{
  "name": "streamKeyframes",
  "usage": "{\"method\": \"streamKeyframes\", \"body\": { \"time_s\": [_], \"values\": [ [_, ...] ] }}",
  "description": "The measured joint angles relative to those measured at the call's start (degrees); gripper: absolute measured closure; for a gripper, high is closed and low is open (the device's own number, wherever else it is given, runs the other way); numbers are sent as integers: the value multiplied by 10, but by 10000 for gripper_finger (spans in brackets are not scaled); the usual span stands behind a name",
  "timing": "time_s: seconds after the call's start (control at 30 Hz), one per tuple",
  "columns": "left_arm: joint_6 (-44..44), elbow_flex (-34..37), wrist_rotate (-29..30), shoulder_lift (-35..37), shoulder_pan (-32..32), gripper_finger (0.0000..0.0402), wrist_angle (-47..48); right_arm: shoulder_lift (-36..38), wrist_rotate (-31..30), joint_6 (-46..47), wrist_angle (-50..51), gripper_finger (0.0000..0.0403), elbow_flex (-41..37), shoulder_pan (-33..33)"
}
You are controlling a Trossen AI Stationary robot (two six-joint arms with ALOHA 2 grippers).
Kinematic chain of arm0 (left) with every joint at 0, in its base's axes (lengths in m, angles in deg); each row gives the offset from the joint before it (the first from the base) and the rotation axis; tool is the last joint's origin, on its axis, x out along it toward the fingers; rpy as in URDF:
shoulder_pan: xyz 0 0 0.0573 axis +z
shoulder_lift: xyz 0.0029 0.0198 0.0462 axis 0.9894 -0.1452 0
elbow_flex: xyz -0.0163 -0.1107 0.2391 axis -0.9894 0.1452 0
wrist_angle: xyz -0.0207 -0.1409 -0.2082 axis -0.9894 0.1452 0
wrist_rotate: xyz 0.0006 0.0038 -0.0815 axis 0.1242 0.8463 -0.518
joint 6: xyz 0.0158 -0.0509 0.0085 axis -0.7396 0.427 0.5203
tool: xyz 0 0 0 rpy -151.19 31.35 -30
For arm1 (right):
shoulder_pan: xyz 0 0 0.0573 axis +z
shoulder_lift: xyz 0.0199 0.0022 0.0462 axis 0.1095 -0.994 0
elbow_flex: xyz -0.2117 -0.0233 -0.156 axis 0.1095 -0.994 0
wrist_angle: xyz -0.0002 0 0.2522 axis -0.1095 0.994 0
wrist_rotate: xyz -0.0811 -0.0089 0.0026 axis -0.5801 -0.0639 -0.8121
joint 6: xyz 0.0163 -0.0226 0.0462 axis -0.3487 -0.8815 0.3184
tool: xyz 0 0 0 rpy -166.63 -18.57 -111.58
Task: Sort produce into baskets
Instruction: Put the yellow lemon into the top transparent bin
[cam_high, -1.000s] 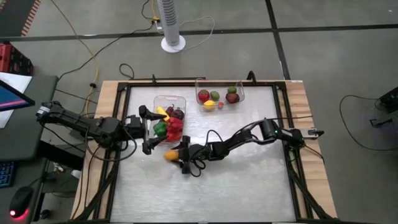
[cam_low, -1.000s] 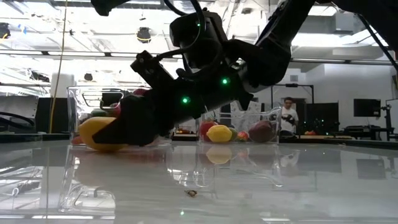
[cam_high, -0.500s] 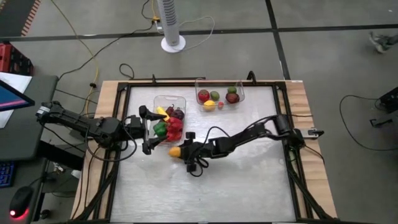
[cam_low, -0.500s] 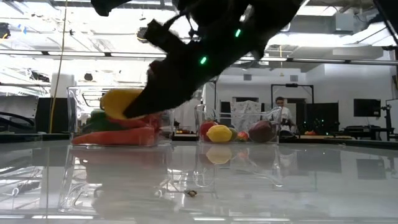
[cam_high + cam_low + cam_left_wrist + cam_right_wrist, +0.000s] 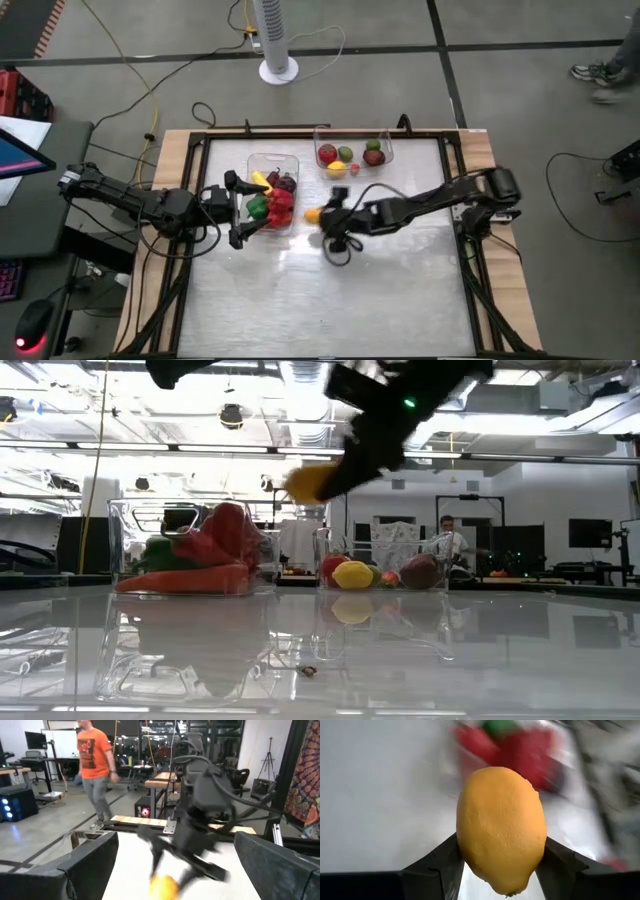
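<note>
**Right pincer grips a yellow-orange fruit above the tabletop**

The right arm reaches in from the right edge of the tabletop [image 5: 400, 290], raised high and bent at the elbow, toward the middle. Its right pincer [image 5: 322, 215] is clenched on a yellow-orange fruit [image 5: 312, 214], both fingers pressed to the fruit's sides in the right wrist view [image 5: 501, 829]. In the low view the fruit [image 5: 308, 482] is lifted clear of the surface, higher than the bin rims, with the arm slanting down to it from above. From overhead it sits between the two bins: just right of the left bin [image 5: 272, 160] and below the right bin [image 5: 353, 131].

The left bin holds red, green, yellow and dark purple pieces, piled up; the right bin holds red, green and yellow round pieces.

The left arm lies across the left side of the tabletop, elbow bent. The left pincer [image 5: 236, 210] is released, its fingers spread at the left bin's left wall, holding nothing

A person in an orange shirt [image 5: 92, 750] shows in the room beyond
</note>
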Motion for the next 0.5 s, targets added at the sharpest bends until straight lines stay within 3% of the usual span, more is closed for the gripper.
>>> {"method": "streamKeyframes", "body": {
  "time_s": [0.13,0.23,0.37,0.5],
  "values": [
    [4,0,1,0,0,15,3,77,-138,27,-33,172,-96,-22],
    [-7,0,10,0,1,15,-2,119,-201,23,-81,171,-154,-55],
    [-12,0,19,0,1,15,-19,146,-196,10,-137,168,-194,-127],
    [-12,0,19,0,1,15,-22,135,-119,9,-148,166,-200,-215]
  ]
}}
